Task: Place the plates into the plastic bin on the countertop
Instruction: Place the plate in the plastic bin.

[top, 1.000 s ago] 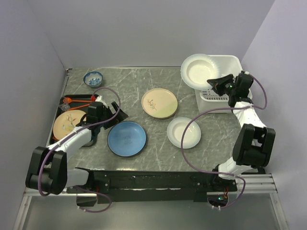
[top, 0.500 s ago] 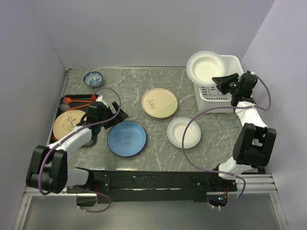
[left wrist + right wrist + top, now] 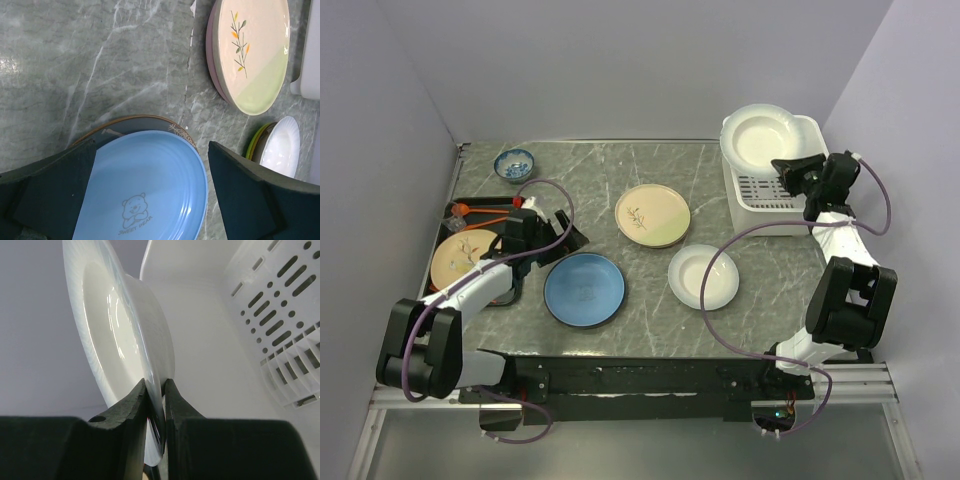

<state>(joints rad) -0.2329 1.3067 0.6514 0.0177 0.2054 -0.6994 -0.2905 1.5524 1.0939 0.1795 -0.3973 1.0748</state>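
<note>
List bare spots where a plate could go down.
Bare: back strip of countertop between small bowl and plastic bin, behind the cream plate. Also in front of the bin, right of the front white plate, though a cable hangs across. Crowded: front left, black tray, left gripper and blue plate bunched.

The bin (image 3: 775, 205) sits at the tabletop's (image 3: 590, 185) far right corner. Over its far left corner hangs the held plate (image 3: 760, 135), its rim pinched between the right gripper's (image 3: 155, 384) fingers. The centre plate (image 3: 652, 214) lies mid-table. The near-right plate (image 3: 703, 276) lies before it, a little to the right. The near-left plate (image 3: 584, 289) lies left of that, its far left edge under the spread fingers of the left gripper (image 3: 563, 236). A tray (image 3: 480, 222) along the left edge carries the tray plate (image 3: 463, 258), and a bowl (image 3: 514, 163) stands behind the tray.
</note>
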